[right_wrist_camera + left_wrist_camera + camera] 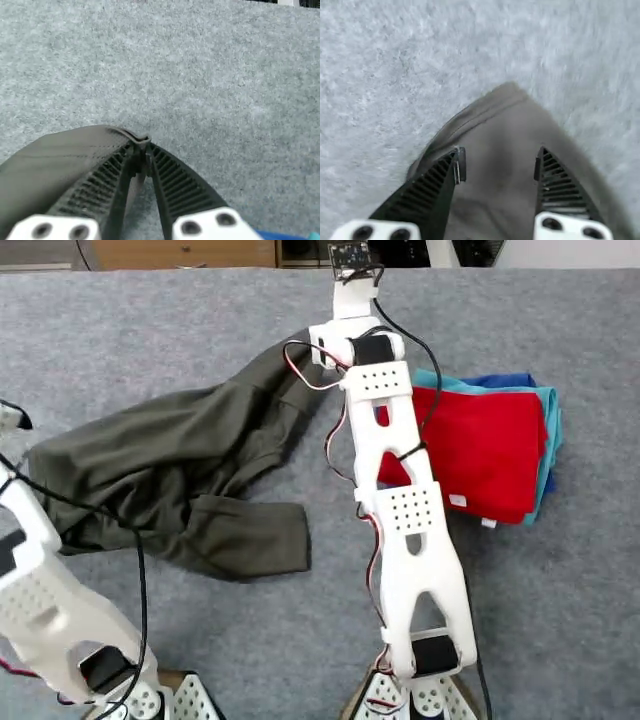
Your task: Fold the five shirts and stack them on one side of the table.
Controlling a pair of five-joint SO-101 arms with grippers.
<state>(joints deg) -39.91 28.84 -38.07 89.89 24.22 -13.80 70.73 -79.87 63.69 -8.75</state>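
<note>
The crumpled olive-green cloth shirt (pixel 170 475) lies in a loose heap at about 9 o'clock from the table's middle, with one flap turned out toward 6 o'clock. The right gripper (pixel 142 145) is pinched tight on a thin edge of it, at the shirt's 1 o'clock corner. The left gripper (pixel 499 160) is spread wide and holds nothing; it sits astride a rounded corner of the same fabric.

The step in hand looks like spreading the shirt flat before any fold. To do it well, the left gripper should settle lower and take a deep bite that includes the stitched seam, not just the top layer. Both arms should then draw apart evenly and low, so the cloth tightens without slipping free. The pull should run away from 3 o'clock to spare the finished pile.

The shirt is matte, limp and heavily creased, and its hem makes a thicker ridge. The grey felt-covered table (pixel 560 620) is fuzzy and will likely drag at the cloth, so a slight lift should help. At 3 o'clock sits a squared stack: a red folded shirt (pixel 490 450) on a teal folded shirt (pixel 550 420), with a blue folded shirt (pixel 510 380) beneath, their edges staggered.
</note>
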